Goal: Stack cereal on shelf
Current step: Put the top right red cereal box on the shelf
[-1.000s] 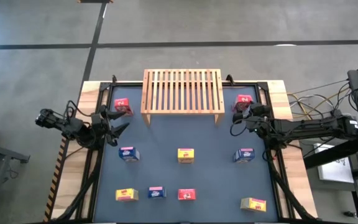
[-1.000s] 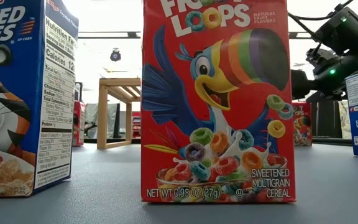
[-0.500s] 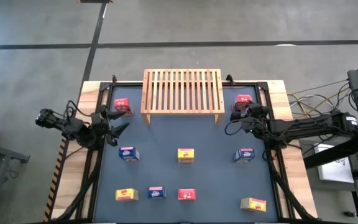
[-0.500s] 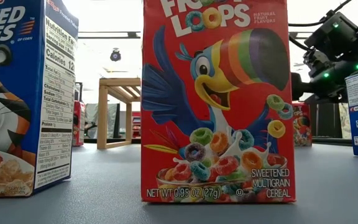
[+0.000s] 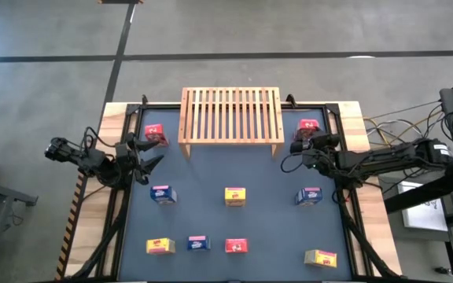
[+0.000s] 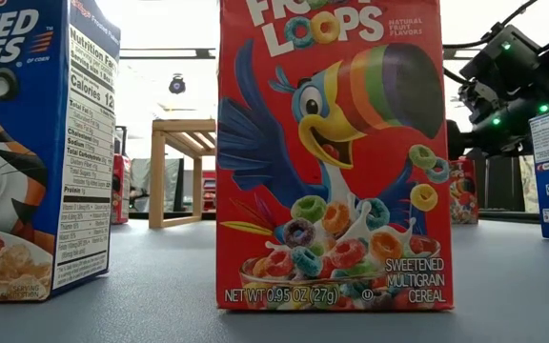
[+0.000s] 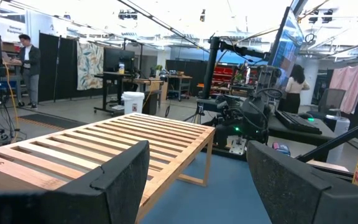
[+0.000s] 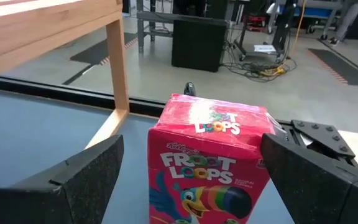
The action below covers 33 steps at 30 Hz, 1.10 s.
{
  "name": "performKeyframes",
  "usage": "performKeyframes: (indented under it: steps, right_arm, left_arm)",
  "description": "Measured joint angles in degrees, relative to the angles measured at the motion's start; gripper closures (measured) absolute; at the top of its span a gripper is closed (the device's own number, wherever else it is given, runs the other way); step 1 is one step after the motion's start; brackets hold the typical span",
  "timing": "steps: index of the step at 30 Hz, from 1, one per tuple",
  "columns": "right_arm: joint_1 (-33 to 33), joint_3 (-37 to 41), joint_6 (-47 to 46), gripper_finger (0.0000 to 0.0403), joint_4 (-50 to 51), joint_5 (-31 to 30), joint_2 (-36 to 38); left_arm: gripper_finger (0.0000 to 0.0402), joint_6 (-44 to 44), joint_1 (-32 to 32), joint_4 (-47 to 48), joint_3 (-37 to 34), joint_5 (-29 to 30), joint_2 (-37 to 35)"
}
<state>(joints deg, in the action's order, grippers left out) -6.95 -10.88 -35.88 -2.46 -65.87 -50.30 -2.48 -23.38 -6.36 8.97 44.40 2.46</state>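
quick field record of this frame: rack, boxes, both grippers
rack: light wooden slatted rack at the table's far edge, nothing on top
boxes: nine small cardboard cereal boxes, all on the dark mat
nearest box to right gripper: red Froot Loops box, between the open fingers, not gripped
right gripper: open, beside the rack's right leg
left gripper: open, waiting near the table's left edge

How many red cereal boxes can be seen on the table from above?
3. One red box stands left of the shelf, one right of it by the right gripper, and one in the front row. None seems hidden.
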Motion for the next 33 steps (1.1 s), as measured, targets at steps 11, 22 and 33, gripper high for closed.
performKeyframes:
  steps: [11, 22, 33]
  right_arm:
    - [0.1, 0.0, -0.5, 0.0035, 0.5, 0.3, -0.1]
    - [0.1, 0.0, -0.4, 0.0035, 0.4, 4.9, -0.1]
    - [0.1, 0.0, -0.5, 0.0035, 1.7, 6.3, -0.1]
  left_arm:
    - [0.0148, 0.0, 0.0, 0.0, 0.0, 0.0, 0.0]
    - [0.0148, 0.0, 0.0, 0.0, 0.0, 0.0, 0.0]
    - [0.0148, 0.0, 0.0, 0.0, 0.0, 0.0, 0.0]
